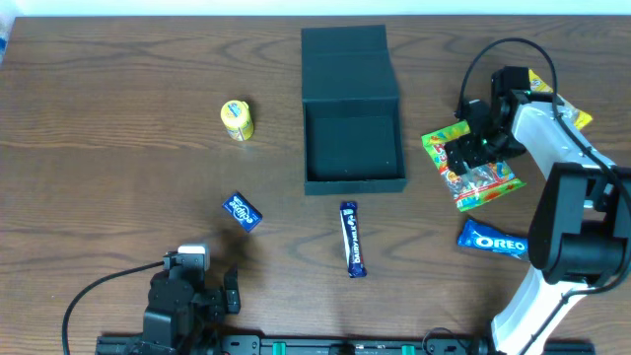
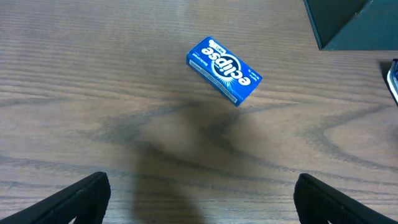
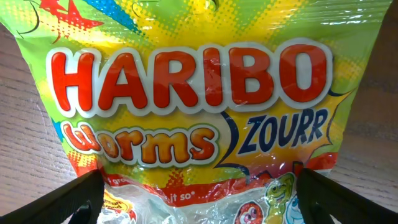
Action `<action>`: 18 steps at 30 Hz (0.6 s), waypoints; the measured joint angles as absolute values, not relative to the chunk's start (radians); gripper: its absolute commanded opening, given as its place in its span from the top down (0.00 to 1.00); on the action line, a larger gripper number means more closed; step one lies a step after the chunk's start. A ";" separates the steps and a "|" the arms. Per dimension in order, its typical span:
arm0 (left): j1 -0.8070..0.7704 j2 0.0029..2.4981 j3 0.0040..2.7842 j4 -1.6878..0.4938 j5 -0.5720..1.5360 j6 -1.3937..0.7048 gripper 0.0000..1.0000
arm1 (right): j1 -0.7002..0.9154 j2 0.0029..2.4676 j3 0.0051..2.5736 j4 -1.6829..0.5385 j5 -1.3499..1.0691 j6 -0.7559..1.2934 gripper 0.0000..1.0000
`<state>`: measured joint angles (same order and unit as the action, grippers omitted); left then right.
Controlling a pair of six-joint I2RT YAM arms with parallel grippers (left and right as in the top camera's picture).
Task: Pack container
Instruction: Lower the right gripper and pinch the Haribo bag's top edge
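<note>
Open container (image 1: 355, 183) sits upper centre of the overhead frame, lid (image 1: 345, 57) flipped back toward the top edge. Lower left: left gripper (image 2: 202, 198), jaws wide, holding nothing. The eclipse box (image 2: 224, 70) lies flat on the table (image 1: 118, 148) just ahead of it, apart. Right of centre: right gripper (image 3: 199, 194), jaws wide, straddling the Haribo bag (image 3: 186, 93); can't tell if it touches. The bag lies just right of the container. A blue bar (image 1: 352, 240) lies just below the container, Oreo pack (image 1: 493, 241) lower right, yellow tub (image 1: 237, 119) left of the container, well apart. A yellow packet (image 1: 577, 116) is mostly hidden behind the right arm (image 1: 552, 138).
</note>
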<state>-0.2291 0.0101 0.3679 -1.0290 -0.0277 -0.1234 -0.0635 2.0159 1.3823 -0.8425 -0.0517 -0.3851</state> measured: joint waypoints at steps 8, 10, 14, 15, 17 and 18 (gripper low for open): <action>-0.229 0.010 0.368 -1.029 -0.027 -0.123 0.05 | -0.064 2.016 1.383 -0.858 -0.052 -0.385 0.05; -0.229 0.010 0.368 -1.029 -0.028 -0.123 0.05 | -0.064 2.016 1.383 -0.860 -0.052 -0.385 0.05; -0.229 0.010 0.368 -1.029 -0.027 -0.123 0.05 | -0.064 2.016 1.383 -0.863 -0.052 -0.385 0.08; -0.229 0.010 0.368 -1.029 -0.027 -0.123 0.05 | -0.064 2.016 1.383 -0.863 -0.051 -0.385 0.09; -0.229 0.010 0.368 -1.029 -0.028 -0.123 0.05 | -0.064 2.016 1.383 -0.863 -0.051 -0.385 0.10; -0.229 0.010 0.368 -1.029 -0.028 -0.123 0.05 | -0.064 2.016 1.383 -0.864 -0.051 -0.385 0.10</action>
<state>-0.2287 0.0101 0.3679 -1.0290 -0.0277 -0.1234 -0.0635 2.0159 1.3830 -0.8639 -0.0509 -0.3855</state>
